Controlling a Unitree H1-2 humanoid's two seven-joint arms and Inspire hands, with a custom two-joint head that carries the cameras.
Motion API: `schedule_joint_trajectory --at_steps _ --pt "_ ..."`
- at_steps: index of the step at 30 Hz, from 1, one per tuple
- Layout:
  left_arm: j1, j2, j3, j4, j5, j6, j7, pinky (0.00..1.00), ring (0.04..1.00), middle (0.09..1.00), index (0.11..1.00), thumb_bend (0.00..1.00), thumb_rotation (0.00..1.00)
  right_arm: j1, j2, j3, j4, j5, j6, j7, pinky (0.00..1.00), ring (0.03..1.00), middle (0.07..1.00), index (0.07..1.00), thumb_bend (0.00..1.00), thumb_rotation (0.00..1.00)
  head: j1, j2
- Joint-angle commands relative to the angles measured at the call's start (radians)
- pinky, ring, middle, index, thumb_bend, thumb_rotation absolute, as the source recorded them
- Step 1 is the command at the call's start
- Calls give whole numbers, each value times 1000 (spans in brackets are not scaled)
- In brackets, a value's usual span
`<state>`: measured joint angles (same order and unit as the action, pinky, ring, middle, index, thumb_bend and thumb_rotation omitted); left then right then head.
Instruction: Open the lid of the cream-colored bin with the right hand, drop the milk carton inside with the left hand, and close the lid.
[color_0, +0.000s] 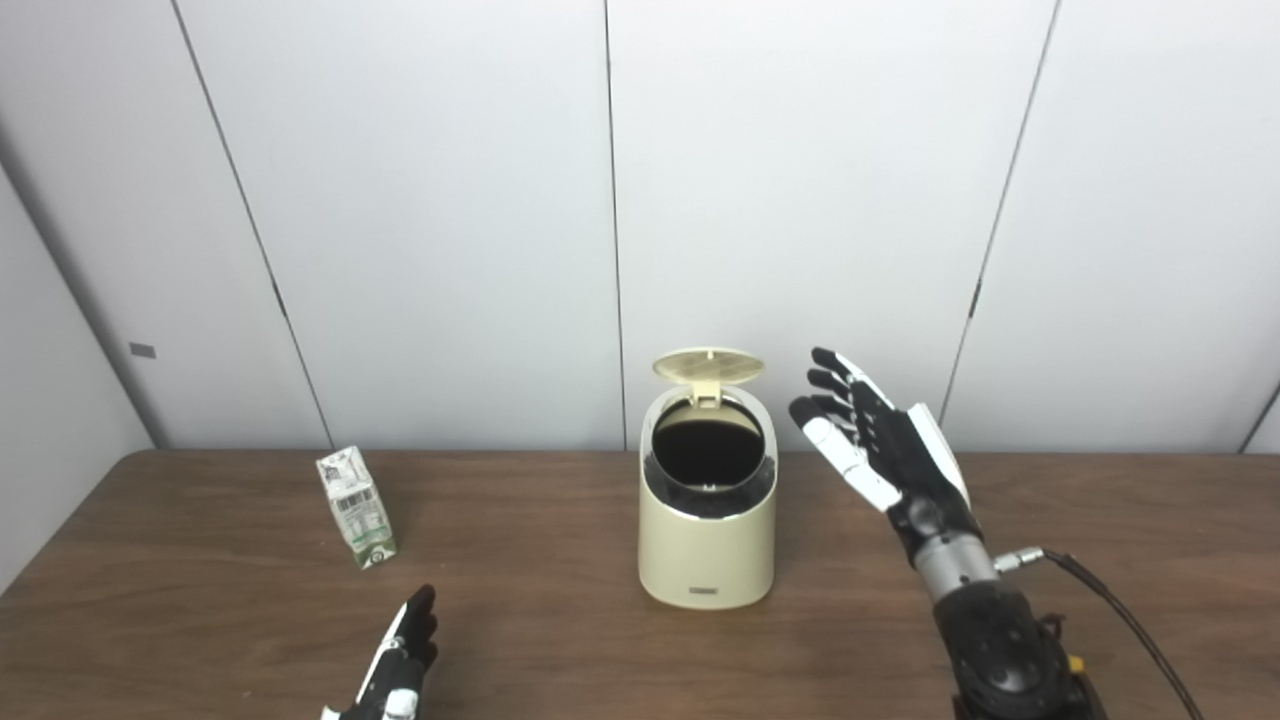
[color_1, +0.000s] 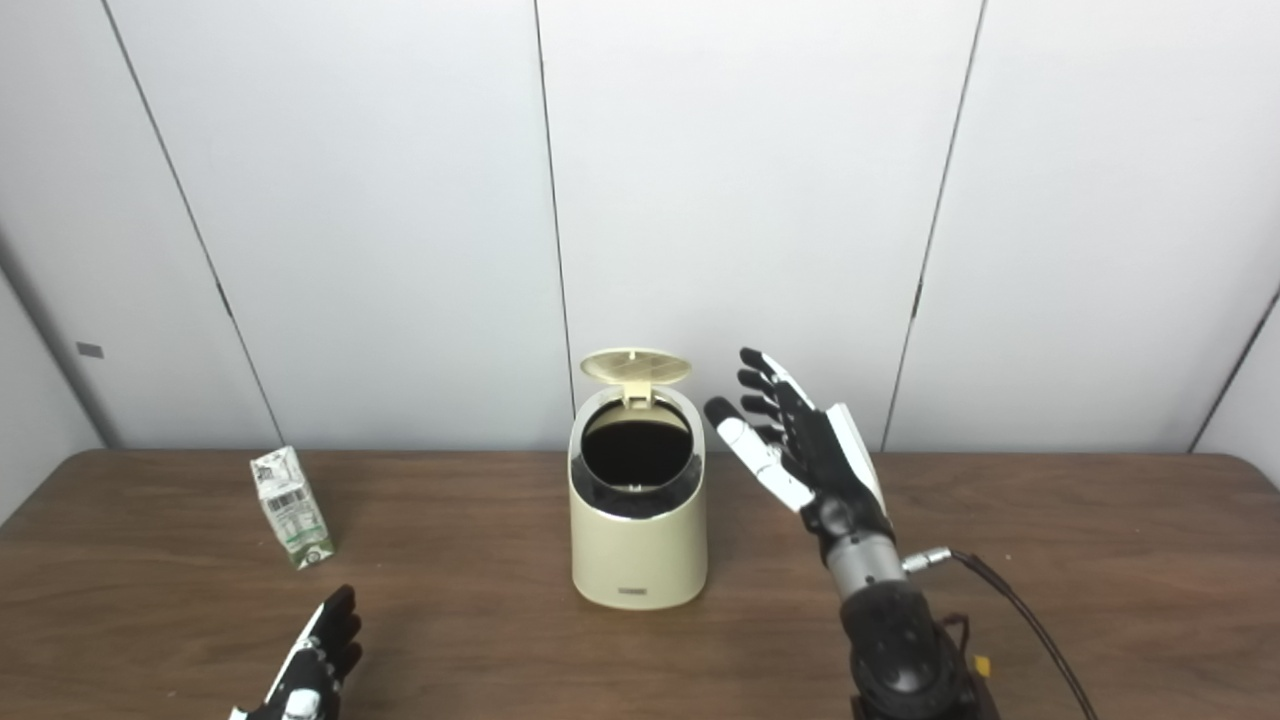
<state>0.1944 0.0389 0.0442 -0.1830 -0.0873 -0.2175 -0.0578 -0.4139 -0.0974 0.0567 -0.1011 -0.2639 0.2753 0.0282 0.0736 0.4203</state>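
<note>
The bin (color_0: 708, 520) stood upright near the middle of the table (color_0: 1150, 520), cream-coloured, with its round lid (color_0: 708, 366) flipped up on the hinge at the back so that the pale underside faced forward and the dark mouth below lay open. Nothing could be made out inside — only blackness. The right hand (color_0: 880, 440) was raised beside the bin, to its right and about level with the rim and lid, fingers spread and pointing up and toward the lid, palm turned toward the bin; it held nothing and touched neither lid nor bin, with a clear gap between. A dark cable (color_0: 1120, 610) ran from its wrist down toward the lower right edge. The carton (color_0: 356, 506) stood on the table well to the left of the bin, small, white with green print, leaning a little, apart from everything else. The left hand (color_0: 400, 660) lay low at the bottom edge, near the carton but short of it and on the viewer's side of it, not touching. Only part of that hand showed — its fingers stretched forward close together, empty as far as could be seen. Behind the table rose a plain wall (color_0: 450, 200) of pale panels with dark seams.
</note>
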Motion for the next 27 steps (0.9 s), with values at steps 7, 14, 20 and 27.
schedule_joint_trajectory --at_steps 7,14,20,27 --pt "39 -27 -11 30 -8 -8 7 1000 1000 1000 1000 393 886 157 -58 -60 -156 127 -46 53 896 924 936 943 508 934 -18 11" --pt "39 -17 -4 25 -26 -8 -2 1000 1000 1000 1000 402 861 303 -98 -104 -192 214 -109 78 923 957 957 950 523 915 -33 25" --pt "38 -2 8 18 -34 4 -5 1000 1000 1000 1000 413 864 419 -70 -119 -220 255 -165 58 908 946 946 934 521 911 -39 32" --pt "37 6 16 20 -19 7 1 1000 1000 1000 1000 445 795 496 -31 -135 -213 266 -202 35 959 959 967 949 571 916 14 40"
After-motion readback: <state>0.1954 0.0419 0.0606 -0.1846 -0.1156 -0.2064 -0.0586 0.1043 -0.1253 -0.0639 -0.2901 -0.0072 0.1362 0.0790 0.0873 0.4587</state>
